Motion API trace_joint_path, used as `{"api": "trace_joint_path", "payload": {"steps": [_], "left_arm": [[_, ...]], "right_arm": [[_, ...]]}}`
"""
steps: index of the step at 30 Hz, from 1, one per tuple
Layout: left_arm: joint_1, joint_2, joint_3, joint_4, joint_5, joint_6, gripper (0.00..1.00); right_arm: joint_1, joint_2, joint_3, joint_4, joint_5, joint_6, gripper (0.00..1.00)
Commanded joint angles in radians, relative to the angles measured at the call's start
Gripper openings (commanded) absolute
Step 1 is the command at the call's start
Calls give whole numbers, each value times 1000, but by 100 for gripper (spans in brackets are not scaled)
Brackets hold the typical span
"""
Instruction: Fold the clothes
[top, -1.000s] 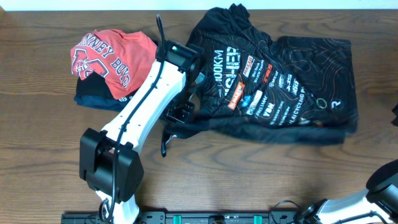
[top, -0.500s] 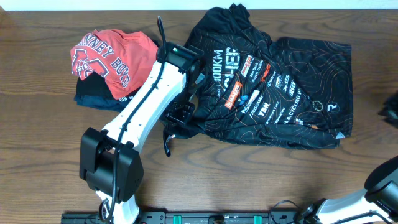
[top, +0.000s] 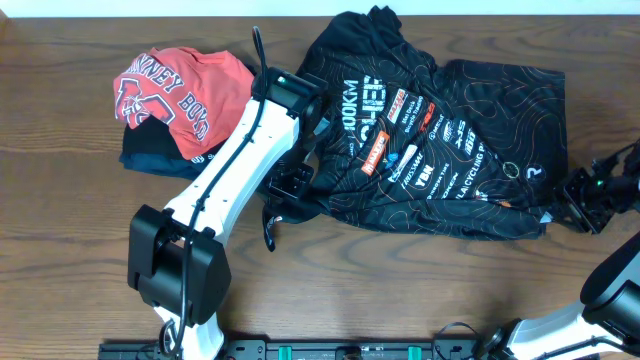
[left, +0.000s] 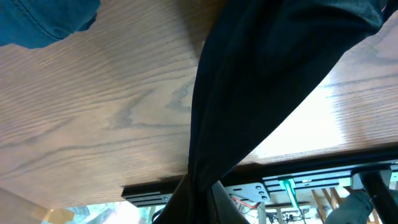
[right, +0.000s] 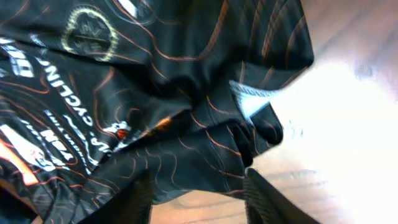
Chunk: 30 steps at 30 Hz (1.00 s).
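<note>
The right gripper (top: 573, 195) has moved in beside the jersey's (top: 470, 150) lower right corner.

Our left arm (top: 238, 165) has white links, black joints and a black cable (top: 257, 48). Our right arm (top: 560, 325) shows white and black; the right gripper (top: 575, 200) is black, green-lit.

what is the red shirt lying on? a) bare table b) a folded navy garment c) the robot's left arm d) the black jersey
b: in the overhead view the red shirt lies atop the folded navy garment, whose edge shows under it, apart from the black jersey.
</note>
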Motion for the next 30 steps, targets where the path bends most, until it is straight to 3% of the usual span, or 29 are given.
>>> {"api": "trace_joint_path", "payload": {"steps": [1,5,9,10,13,14,24,30], "left_arm": [[8,-22,-1,-3,10,2,8],[8,-22,-1,-5,10,2,8],[8,-22,-1,-5,10,2,7],[8,-22,-1,-5,10,2,7],[8,-22,-1,-8,10,2,7],[8,-22,-1,-10,10,2,8],[9,-22,-1,-33,9,5,7],[9,-22,-1,-68,10,-11,7]], "right_arm": [[18,-2,-47,2,27,-10,51],[31,-2,-124,50,20,-6,54],[35,-2,-170,93,-15,-6,48],[35,-2,-171,93,-14,-6,42],[25,-6,-160,79,-11,-6,5],[18,-8,-148,71,-10,-7,1],[-182,-126,127,-198,14,-70,1],[-244,-222,141,-272,124,-58,1]]}}
